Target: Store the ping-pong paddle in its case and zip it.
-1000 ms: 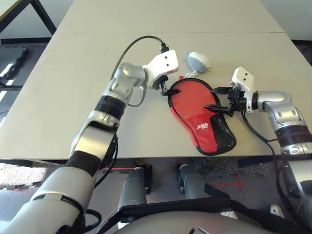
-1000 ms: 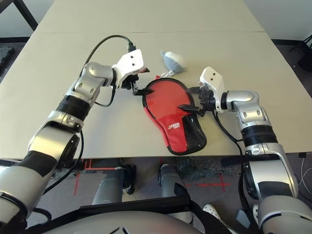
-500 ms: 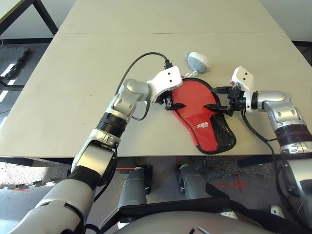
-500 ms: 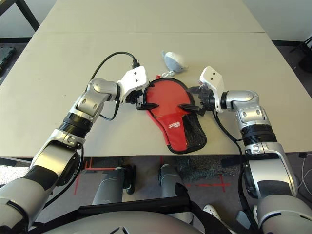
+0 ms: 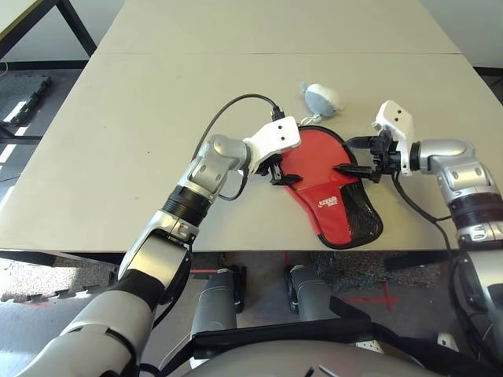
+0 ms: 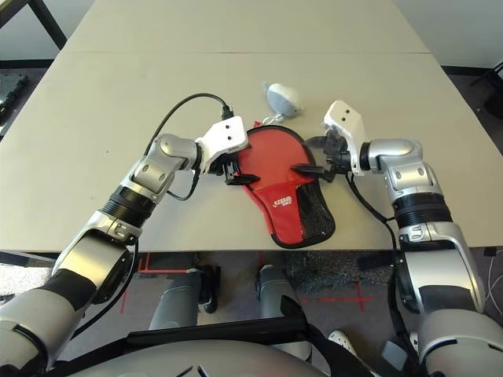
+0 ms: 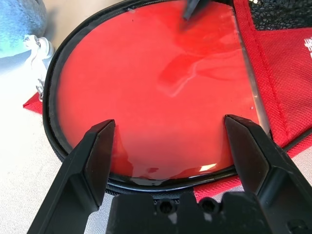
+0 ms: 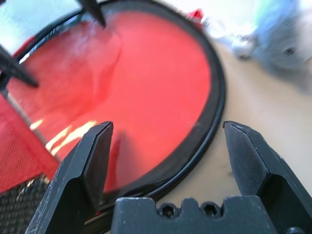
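Both open grippers are flanking the case (image 5: 326, 184); the blue-grey plush toy is crowding its far edge; wide bare table (image 5: 141, 102) is lying leftward

The left gripper (image 7: 170, 146) stands with its two black fingers (image 7: 92, 161) spread wide, one at about 7 o'clock and the other at 5 o'clock. Between and beyond them lies the round red face of the case (image 7: 156, 83), glossy, ringed by black trim. Red woven fabric with white lettering runs off toward 3 o'clock, with black mesh at 1 o'clock. A pale blue plush toy sits at 10 o'clock on the table (image 7: 24, 161), just beside the case's rim. A dark fingertip (image 7: 192, 7) of the right gripper pokes in at 12 o'clock.
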